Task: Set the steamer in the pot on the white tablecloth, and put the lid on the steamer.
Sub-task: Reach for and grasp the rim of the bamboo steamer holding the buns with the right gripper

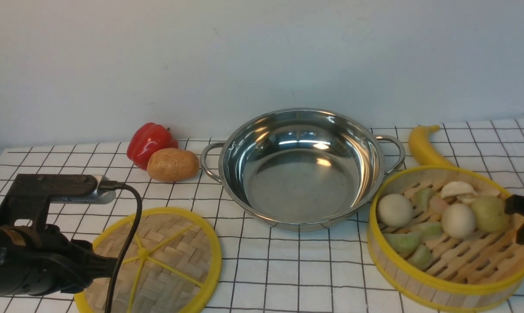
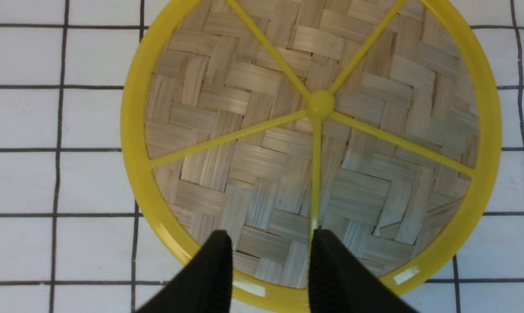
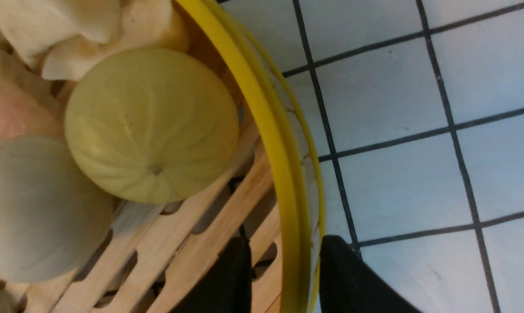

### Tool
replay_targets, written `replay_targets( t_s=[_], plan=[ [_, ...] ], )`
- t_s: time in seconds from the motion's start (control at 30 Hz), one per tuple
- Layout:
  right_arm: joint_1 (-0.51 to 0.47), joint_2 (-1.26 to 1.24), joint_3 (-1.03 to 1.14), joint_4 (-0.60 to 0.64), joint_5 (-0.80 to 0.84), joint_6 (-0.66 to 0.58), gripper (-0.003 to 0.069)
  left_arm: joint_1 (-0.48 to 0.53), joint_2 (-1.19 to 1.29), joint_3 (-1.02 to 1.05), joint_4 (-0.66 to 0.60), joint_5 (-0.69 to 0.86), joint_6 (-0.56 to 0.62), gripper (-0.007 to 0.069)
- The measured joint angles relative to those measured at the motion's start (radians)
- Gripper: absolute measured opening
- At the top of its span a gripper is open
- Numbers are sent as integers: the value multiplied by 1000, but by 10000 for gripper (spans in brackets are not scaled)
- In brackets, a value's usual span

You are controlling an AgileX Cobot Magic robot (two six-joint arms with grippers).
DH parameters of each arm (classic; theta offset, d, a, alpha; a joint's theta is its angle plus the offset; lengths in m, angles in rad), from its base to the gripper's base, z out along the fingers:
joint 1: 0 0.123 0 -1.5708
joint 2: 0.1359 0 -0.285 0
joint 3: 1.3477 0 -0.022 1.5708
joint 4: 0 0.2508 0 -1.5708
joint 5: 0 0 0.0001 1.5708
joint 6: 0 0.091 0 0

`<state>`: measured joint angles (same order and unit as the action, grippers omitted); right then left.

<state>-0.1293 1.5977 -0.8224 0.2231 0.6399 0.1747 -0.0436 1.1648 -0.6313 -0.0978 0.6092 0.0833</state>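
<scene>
The left arm (image 1: pixel 31 261) lies low in the lower left of the front view, pointing toward the frame's centre. In its wrist view the left hand (image 2: pixel 270 238) shows two black fingers at the bottom edge, standing apart and gripping nothing. The right hand (image 3: pixel 286 241) enters at the front view's right edge. Its fingers straddle the steamer (image 3: pixel 279 152) rim, one inside and one outside. Whether they press it, I cannot tell.

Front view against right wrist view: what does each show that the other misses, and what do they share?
Only the front view: the pot, the lid, a red pepper, a potato, a banana and the left arm. Only the right wrist view: the right tool straddling the rim of the steamer, one finger inside, one outside. Both: the steamer, its buns and the white tablecloth.
</scene>
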Motion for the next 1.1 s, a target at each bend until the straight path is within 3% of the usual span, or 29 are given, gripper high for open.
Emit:
replay_targets(
  t_s=[0.2, 0.4, 0.43, 0.5, 0.8, 1.1],
  plan=[
    [0, 62, 0, -5, -24, -1, 232, 0, 0, 0, 0, 0, 1, 243],
    [0, 82, -7, -34, -18, 3, 132, 0, 0, 0, 0, 0, 1, 243],
    [0, 82, -7, -76, -9, -1, 82, 0, 0, 0, 0, 0, 1, 243],
    [0, 82, -10, -109, 8, -16, 64, 0, 0, 0, 0, 0, 1, 243],
    [-1, 34, -10, -216, 150, -8, 57, 0, 0, 0, 0, 0, 4, 243],
    [-1, -182, -17, -202, 371, -37, 57, 0, 0, 0, 0, 0, 5, 243]
  ],
)
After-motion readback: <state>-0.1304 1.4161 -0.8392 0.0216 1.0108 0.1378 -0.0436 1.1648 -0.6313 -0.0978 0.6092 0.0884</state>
